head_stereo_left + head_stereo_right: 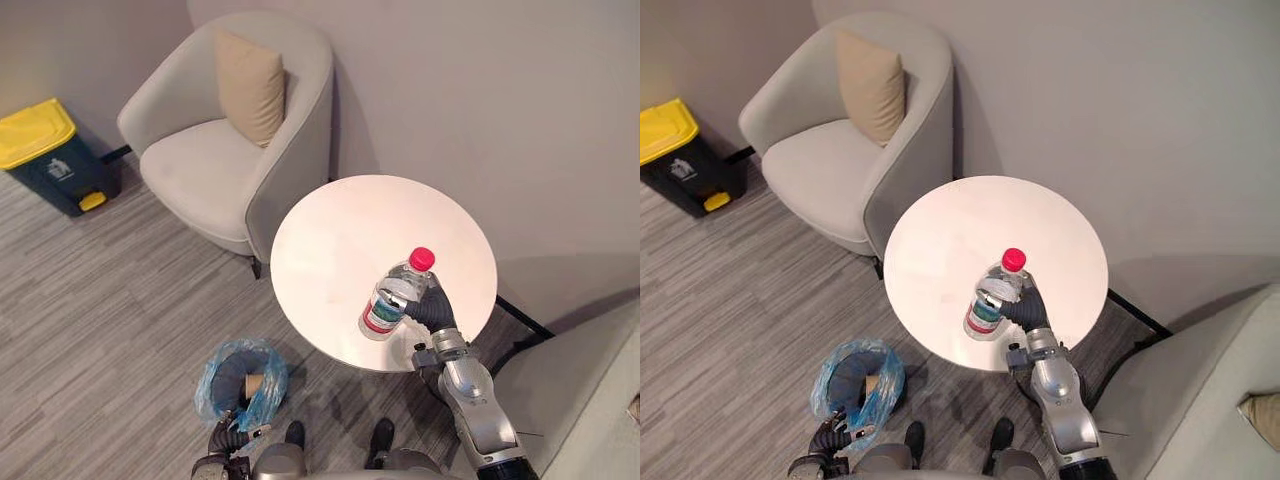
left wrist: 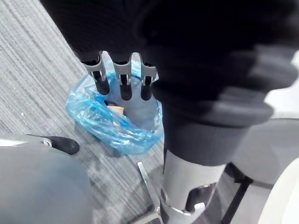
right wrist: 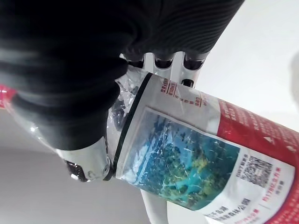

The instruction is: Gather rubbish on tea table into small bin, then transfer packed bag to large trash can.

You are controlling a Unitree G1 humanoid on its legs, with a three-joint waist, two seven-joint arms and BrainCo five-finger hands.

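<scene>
Aloft: bottle (image 1: 393,297) over table (image 1: 330,230)

The bottle is held tilted, red cap (image 1: 422,258) up and away, base down toward the robot's left. It is clasped by the right hand (image 1: 432,308), fingers curled round it, above the white table. The left hand (image 2: 122,84), fingers straight, is seen just above the blue-lined bin (image 2: 135,135).

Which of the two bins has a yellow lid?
The dark trash can beside the armchair; the small bin by the table has a blue bag instead.
</scene>
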